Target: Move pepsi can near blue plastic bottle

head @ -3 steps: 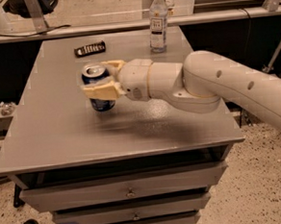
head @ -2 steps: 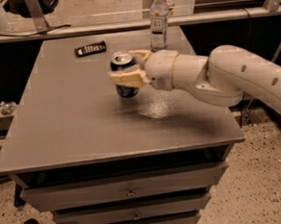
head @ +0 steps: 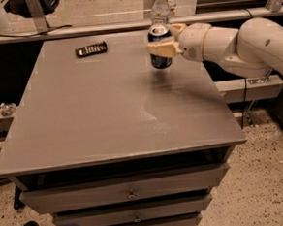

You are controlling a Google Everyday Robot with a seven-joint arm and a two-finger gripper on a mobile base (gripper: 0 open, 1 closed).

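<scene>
Over the grey table (head: 107, 112), the white arm (head: 253, 44) stretched in from the right. The bottle (head: 160, 9) stood at the far edge. The gripper (head: 160, 40) was clamped on the can (head: 160, 61), just in front of the bottle and seemingly not set down. Lowering and release were left.

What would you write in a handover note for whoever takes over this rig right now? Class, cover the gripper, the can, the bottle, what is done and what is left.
Gripper: at the far right of the table, jaws shut on the pepsi can, held upright.
Blue plastic bottle: upright at the far edge, directly behind the can.
Small black object: far left, out of the way.
Done: can is grasped and already close to the bottle.
Can: its base is off the table.
Left: set the can down, open the jaws, and back away, probably without nudging the bottle.
</scene>
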